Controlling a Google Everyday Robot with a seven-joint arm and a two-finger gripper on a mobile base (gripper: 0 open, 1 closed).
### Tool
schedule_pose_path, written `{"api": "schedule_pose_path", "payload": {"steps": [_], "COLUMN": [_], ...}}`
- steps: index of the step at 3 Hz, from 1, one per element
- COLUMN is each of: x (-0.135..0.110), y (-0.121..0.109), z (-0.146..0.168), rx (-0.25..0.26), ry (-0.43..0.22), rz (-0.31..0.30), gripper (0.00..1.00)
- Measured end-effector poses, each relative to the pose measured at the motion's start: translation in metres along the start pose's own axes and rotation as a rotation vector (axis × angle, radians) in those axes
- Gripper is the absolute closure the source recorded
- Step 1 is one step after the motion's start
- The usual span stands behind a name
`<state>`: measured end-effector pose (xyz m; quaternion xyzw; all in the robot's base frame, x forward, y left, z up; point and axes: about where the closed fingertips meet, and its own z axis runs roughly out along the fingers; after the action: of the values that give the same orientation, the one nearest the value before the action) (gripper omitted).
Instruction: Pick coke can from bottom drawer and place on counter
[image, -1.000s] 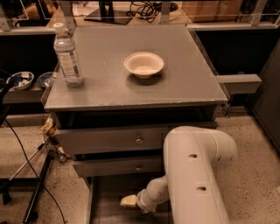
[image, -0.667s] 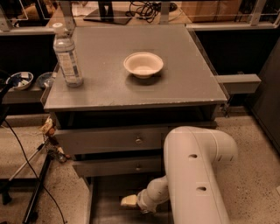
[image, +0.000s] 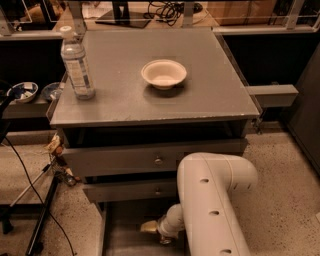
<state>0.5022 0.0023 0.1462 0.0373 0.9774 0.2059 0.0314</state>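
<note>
The counter (image: 210, 95) is the flat grey top of the drawer cabinet. The bottom drawer (image: 122, 225) is pulled out at the foot of the cabinet, mostly covered by my white arm (image: 212, 205). My gripper (image: 150, 228) reaches down into the bottom drawer from the right; only its pale tip shows at the end of the wrist. The coke can is hidden or out of view.
A clear water bottle (image: 77, 65) stands at the counter's left edge and a white bowl (image: 164, 74) sits near its middle. Two knobbed drawers (image: 158, 160) are above the bottom one. A stand with cables (image: 42, 220) is on the floor at left.
</note>
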Motion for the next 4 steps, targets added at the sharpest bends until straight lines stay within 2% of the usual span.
{"api": "schedule_pose_path", "payload": {"steps": [1, 3, 4], "x": [0.0018, 0.0018, 0.0018], "y": [0.0003, 0.0003, 0.0003], "z": [0.0054, 0.0055, 0.0055], "rx": [-0.004, -0.004, -0.004], "ry": [0.008, 0.008, 0.008], "rz": [0.002, 0.002, 0.002], "gripper": [0.0, 0.5, 0.81]}}
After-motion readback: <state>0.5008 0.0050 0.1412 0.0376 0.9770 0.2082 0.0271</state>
